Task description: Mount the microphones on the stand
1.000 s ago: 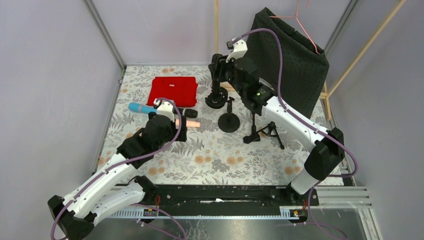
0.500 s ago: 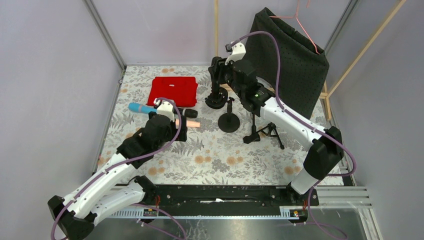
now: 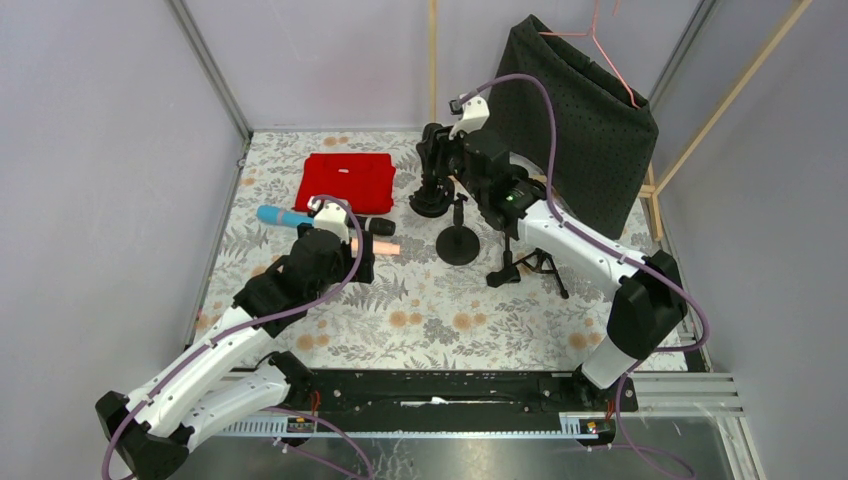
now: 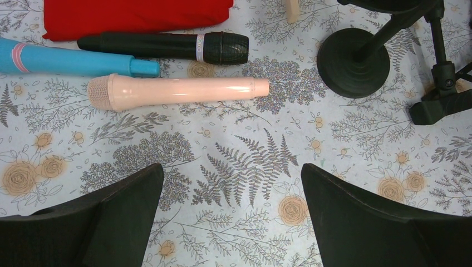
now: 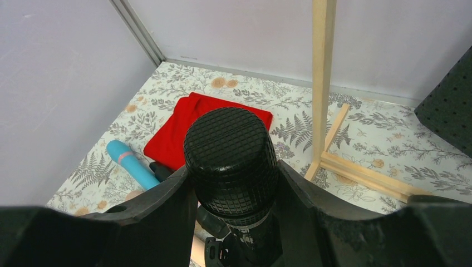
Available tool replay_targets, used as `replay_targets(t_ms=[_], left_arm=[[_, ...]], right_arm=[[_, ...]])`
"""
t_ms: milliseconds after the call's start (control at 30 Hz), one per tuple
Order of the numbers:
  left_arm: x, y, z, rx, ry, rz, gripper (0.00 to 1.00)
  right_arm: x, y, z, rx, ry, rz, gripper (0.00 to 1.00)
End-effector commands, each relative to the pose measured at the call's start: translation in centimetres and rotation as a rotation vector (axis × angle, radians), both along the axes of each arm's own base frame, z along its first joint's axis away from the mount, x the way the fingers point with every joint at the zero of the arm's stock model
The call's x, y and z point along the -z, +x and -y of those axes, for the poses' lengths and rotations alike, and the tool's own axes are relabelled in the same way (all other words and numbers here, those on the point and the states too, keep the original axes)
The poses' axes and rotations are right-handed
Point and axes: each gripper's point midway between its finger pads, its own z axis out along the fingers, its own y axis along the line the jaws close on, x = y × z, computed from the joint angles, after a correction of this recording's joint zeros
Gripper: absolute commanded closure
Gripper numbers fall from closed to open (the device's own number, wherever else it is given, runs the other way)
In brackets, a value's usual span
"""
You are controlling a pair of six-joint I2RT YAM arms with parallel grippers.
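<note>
My right gripper is shut on a black microphone and holds it upright, head up, over the clip of a round-based stand. My left gripper is open and empty, hovering above the table near three microphones lying flat. In the left wrist view they are a light blue microphone, a second black microphone and a peach-pink microphone, side by side beyond my open left gripper. The right gripper hides the lower body of the held microphone.
A second round-based stand and a tripod stand stand at centre right. A red cloth lies at the back left. A black fabric on a hanger and a wooden frame are at the back right.
The right arm has shifted slightly, its wrist moving a little down with the black microphone. The left arm and the lying microphones have not moved.
</note>
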Motion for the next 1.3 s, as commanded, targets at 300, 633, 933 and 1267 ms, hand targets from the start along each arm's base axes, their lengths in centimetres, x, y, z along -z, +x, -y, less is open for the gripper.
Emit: replay_targets(t_ms=[300,633,933,1267], left_arm=[[-0.5,0.5,0.5,0.017,-0.019,0.025,0.01],[-0.5,0.5,0.6,0.018,-0.020,0.024,0.01],[-0.4,0.5,0.6,0.019,-0.020,0.022,0.01],[-0.4,0.5,0.6,0.018,-0.021,0.021,0.01]], right_arm=[[-2.4,-1.3,0.9,-0.019,0.062,0.068,0.59],[-3.1,-1.7,1.1,-0.023,0.069,0.081,0.39],[-3.4,-1.9,1.4,-0.020,0.071,0.084,0.22],[-4.7,-2.1,2.5,0.015,0.055,0.112,0.10]])
